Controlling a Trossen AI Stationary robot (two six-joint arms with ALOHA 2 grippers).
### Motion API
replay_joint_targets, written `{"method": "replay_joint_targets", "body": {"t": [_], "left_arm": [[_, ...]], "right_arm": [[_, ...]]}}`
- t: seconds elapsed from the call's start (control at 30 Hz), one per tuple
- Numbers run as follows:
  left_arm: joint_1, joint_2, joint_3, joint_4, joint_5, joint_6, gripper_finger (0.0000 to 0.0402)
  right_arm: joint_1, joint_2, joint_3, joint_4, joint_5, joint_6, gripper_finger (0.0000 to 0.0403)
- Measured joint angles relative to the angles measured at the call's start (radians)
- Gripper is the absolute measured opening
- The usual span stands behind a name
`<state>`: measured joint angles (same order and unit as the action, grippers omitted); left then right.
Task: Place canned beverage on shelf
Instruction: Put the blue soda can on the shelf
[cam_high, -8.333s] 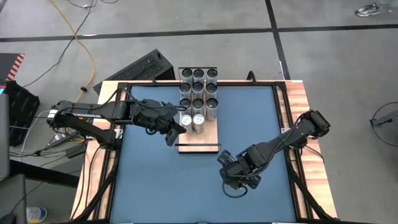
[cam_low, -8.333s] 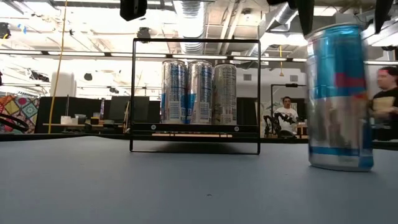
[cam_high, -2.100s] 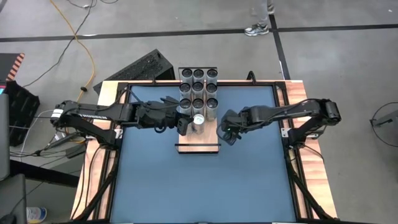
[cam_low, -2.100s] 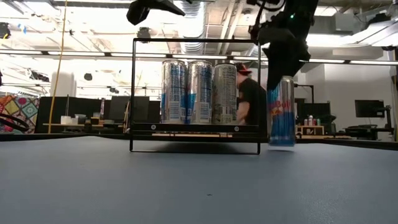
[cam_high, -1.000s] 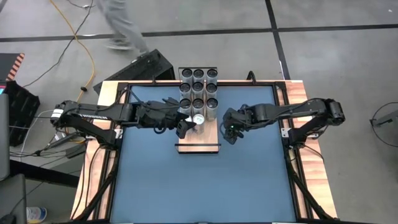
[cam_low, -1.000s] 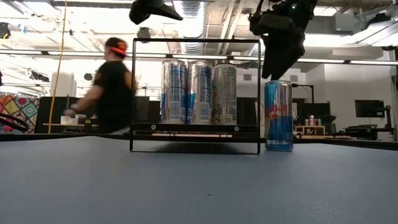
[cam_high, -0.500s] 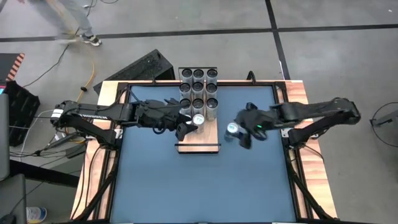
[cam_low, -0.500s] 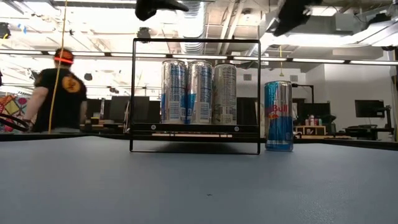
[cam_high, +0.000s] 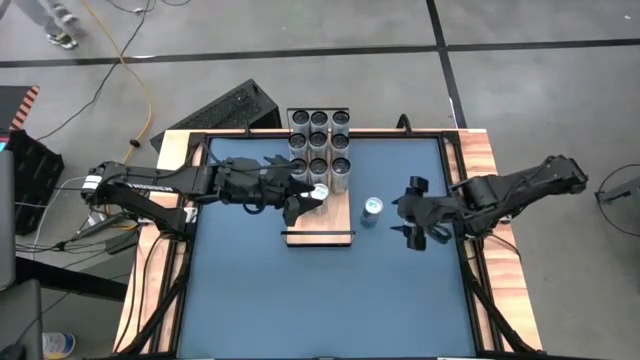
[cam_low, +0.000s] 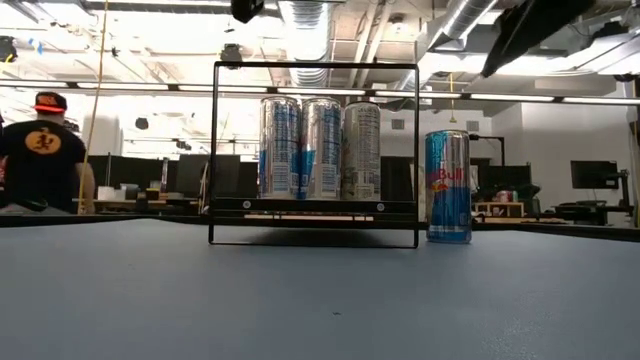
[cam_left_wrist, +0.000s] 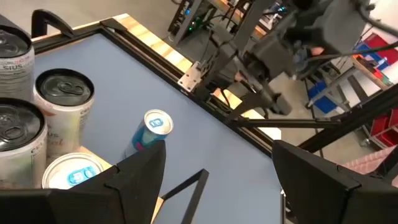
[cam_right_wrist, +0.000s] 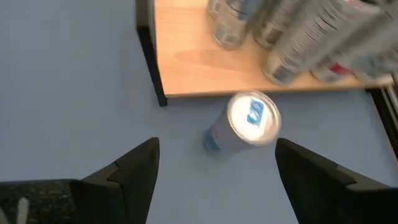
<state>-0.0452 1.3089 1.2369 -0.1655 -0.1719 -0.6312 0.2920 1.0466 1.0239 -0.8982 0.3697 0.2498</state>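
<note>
blue can on the table beside the shelf, both grippers empty

the right gripper (cam_high: 417, 213) has its fingers spread wide with nothing between them; it hangs over the blue table (cam_high: 400, 300), near the blue can (cam_high: 372, 208) but clear of it. in its own wrist view the two dark fingers frame that can from above, lid showing.

the left gripper (cam_high: 300, 203) is also spread wide and empty, at the shelf's (cam_high: 335, 222) left edge, right by the white-lidded can (cam_high: 319, 192) in the front row. its wrist view looks past the outside of its left finger at that can and across to the blue one.

the blue can stands upright on the table, just off the shelf's right edge, not on the board. behind the white-lidded can, the grey cans (cam_high: 319, 142) fill the rear of the shelf in rows of three; bare wood is left at the front.

risks, as i judge them: the can is tall and narrow, so an off-centre grab or a finger clipping its rim could tip it and send it rolling. lifting it over could catch the black end rail (cam_low: 315, 66), or knock the packed cans, which stand close enough to fall together. the left gripper sits near the free spot, so the arms could meet there.

in the low view both grippers are cut off at the top edge. the right wrist view is smeared, so the shelf cans there are hard to tell apart. a person (cam_low: 40, 150) shows far behind the table.
</note>
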Motion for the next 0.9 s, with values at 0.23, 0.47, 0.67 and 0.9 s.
{"method": "replay_joint_targets", "body": {"t": [0.23, 0.47, 0.67, 0.9], "left_arm": [[0.0, 0.0, 0.0, -0.001, -0.009, -0.003, 0.0279], [0.0, 0.0, 0.0, -0.001, 0.0, -0.007, 0.0279], [0.0, 0.001, 0.0, -0.003, 0.0, -0.011, 0.0279], [0.0, 0.001, 0.0, -0.01, 0.0, -0.013, 0.0279]], "right_arm": [[-0.061, 0.064, -0.06, 0.092, 0.024, -0.102, 0.0305], [-0.131, 0.09, -0.059, 0.142, -0.015, -0.32, 0.0305], [-0.224, 0.139, -0.061, 0.178, -0.139, -0.492, 0.0304], [-0.3, 0.222, -0.059, 0.225, -0.246, -0.582, 0.0304]]}}
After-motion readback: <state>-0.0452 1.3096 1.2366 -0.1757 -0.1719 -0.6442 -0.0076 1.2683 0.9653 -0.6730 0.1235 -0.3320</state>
